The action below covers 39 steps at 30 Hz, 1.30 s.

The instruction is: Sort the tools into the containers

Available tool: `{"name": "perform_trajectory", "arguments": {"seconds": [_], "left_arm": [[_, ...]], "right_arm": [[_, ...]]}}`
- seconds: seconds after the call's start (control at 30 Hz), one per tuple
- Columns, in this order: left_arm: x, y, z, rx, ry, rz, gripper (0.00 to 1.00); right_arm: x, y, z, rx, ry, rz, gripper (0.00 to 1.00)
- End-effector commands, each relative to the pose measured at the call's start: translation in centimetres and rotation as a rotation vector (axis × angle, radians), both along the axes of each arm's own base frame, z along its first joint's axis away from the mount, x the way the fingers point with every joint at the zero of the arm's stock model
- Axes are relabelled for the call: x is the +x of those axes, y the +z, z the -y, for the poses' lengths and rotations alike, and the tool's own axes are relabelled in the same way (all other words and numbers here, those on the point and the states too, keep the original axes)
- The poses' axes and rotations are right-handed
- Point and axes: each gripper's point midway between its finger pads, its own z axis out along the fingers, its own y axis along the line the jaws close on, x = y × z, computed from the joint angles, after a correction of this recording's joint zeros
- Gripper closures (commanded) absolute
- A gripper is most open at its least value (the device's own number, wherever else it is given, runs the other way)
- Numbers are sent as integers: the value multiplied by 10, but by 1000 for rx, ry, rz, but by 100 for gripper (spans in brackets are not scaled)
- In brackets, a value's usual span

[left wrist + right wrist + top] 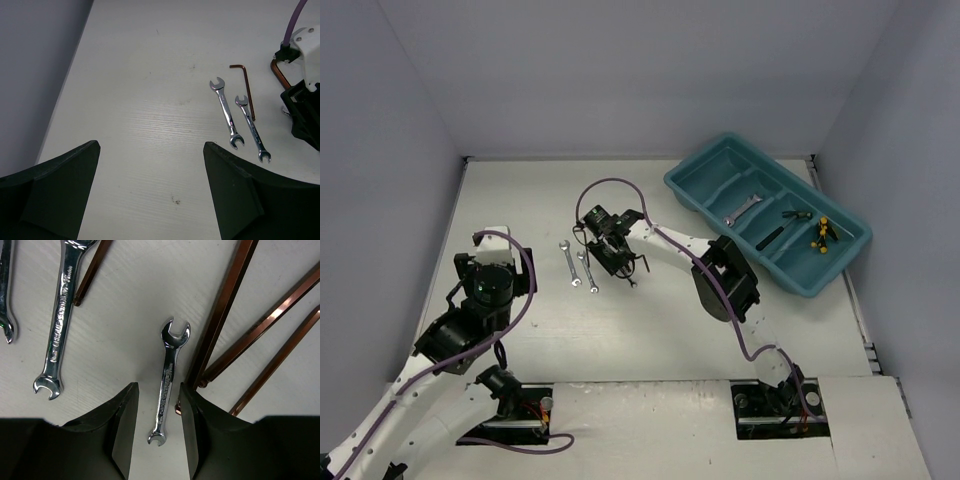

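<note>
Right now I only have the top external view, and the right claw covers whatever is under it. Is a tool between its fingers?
Observer: Yes. The right wrist view shows a small silver wrench with one end between the fingers of the right claw, which is only partly open.
Operator: Anything crowding it?
Observer: Several copper-coloured hex keys lie right beside that wrench, one ending by a finger.
Operator: And the left claw?
Observer: The left claw is open and holds nothing, per its wrist view.
</note>
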Motion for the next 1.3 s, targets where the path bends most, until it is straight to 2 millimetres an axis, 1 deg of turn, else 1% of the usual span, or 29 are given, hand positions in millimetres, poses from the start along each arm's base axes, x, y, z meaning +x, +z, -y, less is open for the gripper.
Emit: {"name": "perform_trajectory", "arguments": {"seconds": [0.0,0.1,0.23,0.4,0.43,0.47,0.57,0.63,0.7,0.8,0.93,1.03,1.13,1.27], "left_arm": [[5,14,-2,-17,30,37,19],[5,13,-3,-10,31,32,19],[5,12,-3,-6,32,29,19],[6,12,-3,-1,35,27,19],[6,12,-3,-1,35,28,19],[5,12,-3,-1,35,29,19],[5,12,-4,-1,38,29,19],[6,12,-3,-2,36,29,19],[6,12,-3,-2,34,28,19],[6,12,-3,0,35,27,19],[6,12,-2,-2,32,28,19],[6,12,-3,0,31,28,19],[6,12,-2,4,27,24,19],[7,11,-1,10,26,18,19]], "right_arm": [[15,17,-3,27,-7,41,65],[14,9,0,19,-5,22,65],[16,5,4,12,-10,16,66],[13,0,11,-4,-20,4,71],[10,-3,13,-12,-19,-6,73],[7,-7,16,-21,-18,-18,74],[0,-8,21,-29,-18,-33,86],[-5,-8,27,-39,-25,-44,95],[-13,-8,37,-59,-41,-56,99],[-28,-7,55,-110,-63,-78,100],[-54,-10,82,-169,-99,-132,100],[-75,-16,99,-220,-109,-178,97],[-87,-18,106,-239,-106,-207,91],[-95,-24,108,-240,-94,-244,86]]}}
